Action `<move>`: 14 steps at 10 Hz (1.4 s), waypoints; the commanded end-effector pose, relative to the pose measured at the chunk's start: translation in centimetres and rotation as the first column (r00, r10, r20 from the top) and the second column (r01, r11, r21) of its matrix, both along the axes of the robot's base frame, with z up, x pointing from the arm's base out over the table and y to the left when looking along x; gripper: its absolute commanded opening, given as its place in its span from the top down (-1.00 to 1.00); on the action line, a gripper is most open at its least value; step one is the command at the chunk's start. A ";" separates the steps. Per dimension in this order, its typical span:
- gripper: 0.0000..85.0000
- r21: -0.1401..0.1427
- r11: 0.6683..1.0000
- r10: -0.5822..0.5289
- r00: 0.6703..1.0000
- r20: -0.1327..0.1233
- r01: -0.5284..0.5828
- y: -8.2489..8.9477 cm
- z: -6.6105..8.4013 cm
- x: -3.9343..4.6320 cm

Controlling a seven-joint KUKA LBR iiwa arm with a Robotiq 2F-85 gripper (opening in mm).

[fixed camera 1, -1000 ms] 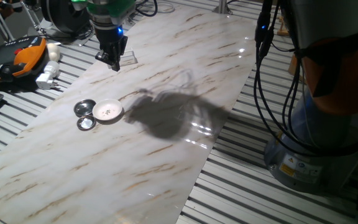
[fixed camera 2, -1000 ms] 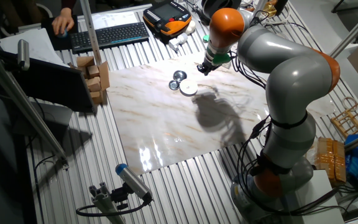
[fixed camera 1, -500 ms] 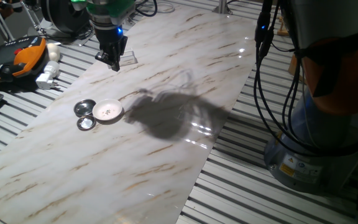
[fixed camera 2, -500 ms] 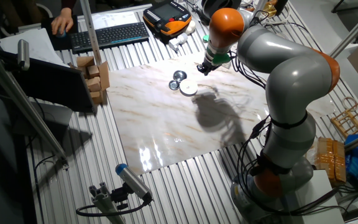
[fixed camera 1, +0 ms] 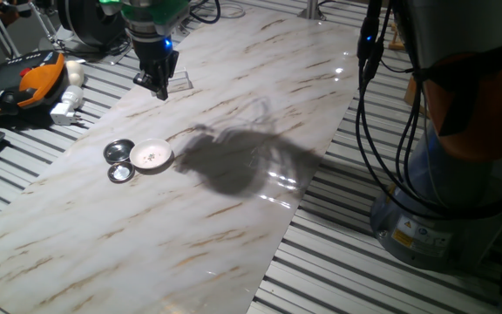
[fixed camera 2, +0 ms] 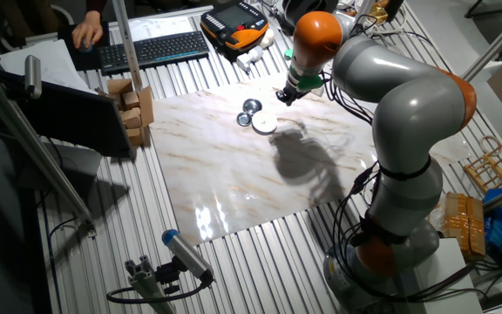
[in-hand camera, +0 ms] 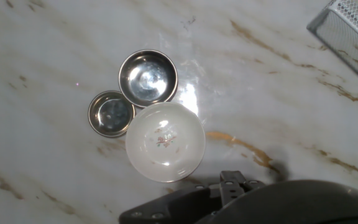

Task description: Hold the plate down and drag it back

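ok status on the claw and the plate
Claw up off the table, away from plate, state unclear. Plate untouched on marble. Two metal discs touching its side.

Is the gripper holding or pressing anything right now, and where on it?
Nothing. The gripper hangs clear of the plate, which lies untouched beside two metal discs.

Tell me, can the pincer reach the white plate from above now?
Probably yes. The pincer hangs above the marble, apart from the plate; nothing covers the plate, though two metal discs sit tight against its side.

Bright overhead light throws the arm's dark shadow and white glare onto the sharp, glossy marble tabletop.
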State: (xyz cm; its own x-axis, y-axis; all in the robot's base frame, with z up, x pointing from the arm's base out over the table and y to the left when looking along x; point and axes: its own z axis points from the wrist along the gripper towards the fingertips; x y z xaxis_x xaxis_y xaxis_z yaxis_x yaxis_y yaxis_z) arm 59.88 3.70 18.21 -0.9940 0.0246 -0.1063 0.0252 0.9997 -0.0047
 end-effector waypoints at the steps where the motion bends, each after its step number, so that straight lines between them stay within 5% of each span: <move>1: 1.00 0.000 1.000 0.000 1.000 0.000 0.000 0.0 0.0 0.00; 14: 1.00 -0.001 1.000 -0.003 1.000 0.005 0.003 0.1 -0.2 0.17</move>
